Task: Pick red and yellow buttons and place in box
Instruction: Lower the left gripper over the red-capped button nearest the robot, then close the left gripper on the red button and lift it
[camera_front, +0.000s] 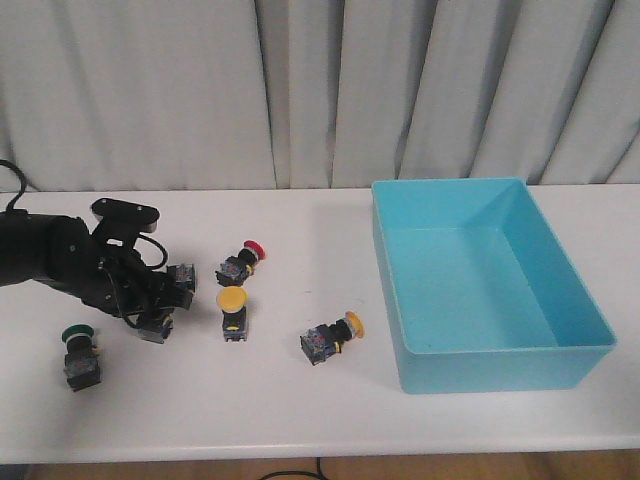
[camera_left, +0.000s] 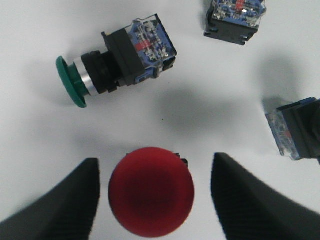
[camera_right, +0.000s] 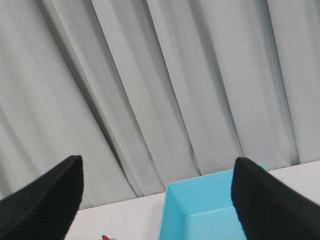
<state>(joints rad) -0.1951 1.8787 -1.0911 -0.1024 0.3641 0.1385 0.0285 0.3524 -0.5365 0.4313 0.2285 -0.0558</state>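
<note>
My left gripper (camera_left: 155, 160) is open, one finger on each side of a red button (camera_left: 151, 191) that stands cap-up on the white table without touching either finger. In the front view this gripper (camera_front: 160, 300) is low over the table's left part and hides that button. A second red button (camera_front: 242, 260) lies just right of it, with a yellow button (camera_front: 231, 305) nearer the front and another yellow one (camera_front: 333, 336) beside the box (camera_front: 500, 365). My right gripper (camera_right: 157, 161) is open and empty, raised toward the curtain, with the box (camera_right: 200, 210) below it.
A green button (camera_left: 115, 65) lies on its side beyond the left fingers; in the front view a green button (camera_front: 79, 352) sits at the front left. Two more switch bodies (camera_left: 235, 17) (camera_left: 295, 127) lie close to the left gripper. Grey curtains (camera_front: 320, 90) close the back.
</note>
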